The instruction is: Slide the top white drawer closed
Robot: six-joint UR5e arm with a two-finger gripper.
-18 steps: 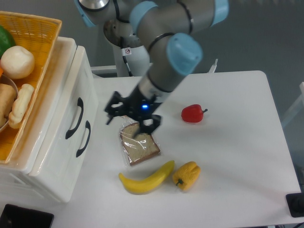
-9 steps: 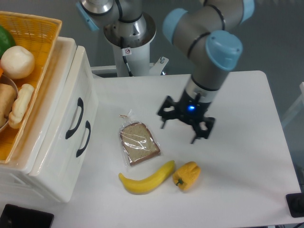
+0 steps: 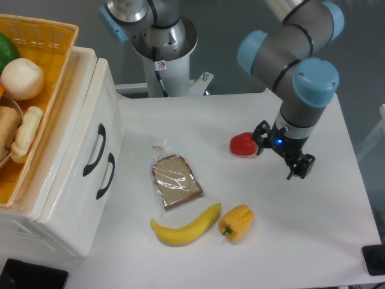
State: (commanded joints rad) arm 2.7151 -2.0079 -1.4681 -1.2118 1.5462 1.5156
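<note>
At far left a woven yellow basket (image 3: 57,45) of bread rolls sits on the white plastic cabinet (image 3: 36,232). The top white drawer (image 3: 90,114), glossy with a black curved handle, looks flush with the lower drawer (image 3: 78,198). A bagged bread slice (image 3: 175,182), yellow banana (image 3: 186,227), yellow pepper (image 3: 236,222) and red pepper (image 3: 242,144) lie on the white table (image 3: 313,229). At right the black gripper (image 3: 283,155) hovers, fingers spread, holding nothing.

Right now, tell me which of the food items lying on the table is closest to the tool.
The red pepper: it lies just beside the tool, while the yellow pepper, banana and wrapped bread slice lie farther off, toward the front and the cabinet.
</note>
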